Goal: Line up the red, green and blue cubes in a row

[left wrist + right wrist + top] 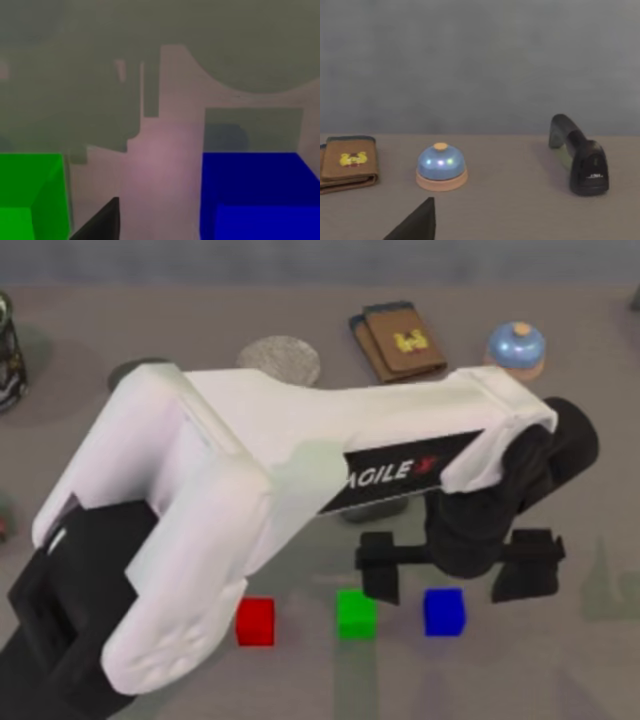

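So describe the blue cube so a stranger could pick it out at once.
Start from the big white left arm stretching across the table; its black left gripper hangs open near the front edge. Just below that gripper three small cubes sit in a row. The blue cube is the rightmost, beside the green cube, with the red cube farthest left.

green cube, blue cube, apart, bare table between
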You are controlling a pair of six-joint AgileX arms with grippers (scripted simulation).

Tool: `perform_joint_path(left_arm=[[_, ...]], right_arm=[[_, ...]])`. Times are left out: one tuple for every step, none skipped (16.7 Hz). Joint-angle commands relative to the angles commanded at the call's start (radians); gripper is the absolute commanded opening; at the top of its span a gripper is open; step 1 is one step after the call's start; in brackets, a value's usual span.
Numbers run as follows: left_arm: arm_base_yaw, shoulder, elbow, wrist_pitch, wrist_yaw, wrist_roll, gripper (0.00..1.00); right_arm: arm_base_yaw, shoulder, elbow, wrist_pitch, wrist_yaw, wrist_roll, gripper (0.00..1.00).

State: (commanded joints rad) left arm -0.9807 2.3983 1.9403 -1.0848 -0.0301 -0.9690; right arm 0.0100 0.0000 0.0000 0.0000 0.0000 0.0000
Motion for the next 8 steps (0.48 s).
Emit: perform_joint_path(left_arm=[[0.001, -0.004, 0.021, -0.024, 0.001, -0.001, 1.00], [0.001, -0.010, 0.046, -0.056, 0.002, -0.001, 1.00], [0.003, -0.017, 0.074, -0.094, 0.002, -0.002, 1.00], [0.005, -0.024, 0.104, -0.134, 0.001, -0.003, 1.00], [0.007, -0.031, 0.131, -0.172, 0.000, -0.004, 1.00], [0.010, -0.038, 0.154, -0.200, -0.001, -0.005, 1.00], [0.011, -0.043, 0.170, -0.218, -0.002, -0.005, 1.00], [0.012, -0.045, 0.176, -0.224, -0.002, -0.006, 1.00]], right_arm=[[0.000, 0.000, 0.000, 0.000, 0.000, 0.000, 1.00], [0.000, 0.000, 0.000, 0.000, 0.000, 0.000, 1.00], [0.000, 0.000, 0.000, 0.000, 0.000, 0.000, 1.00], [0.000, 0.000, 0.000, 0.000, 0.000, 0.000, 1.00], [0.000, 0.000, 0.000, 0.000, 0.000, 0.000, 1.00], [0.000, 0.000, 0.000, 0.000, 0.000, 0.000, 1.00], [0.000, 0.000, 0.000, 0.000, 0.000, 0.000, 1.00], [0.000, 0.000, 0.000, 0.000, 0.000, 0.000, 1.00]])
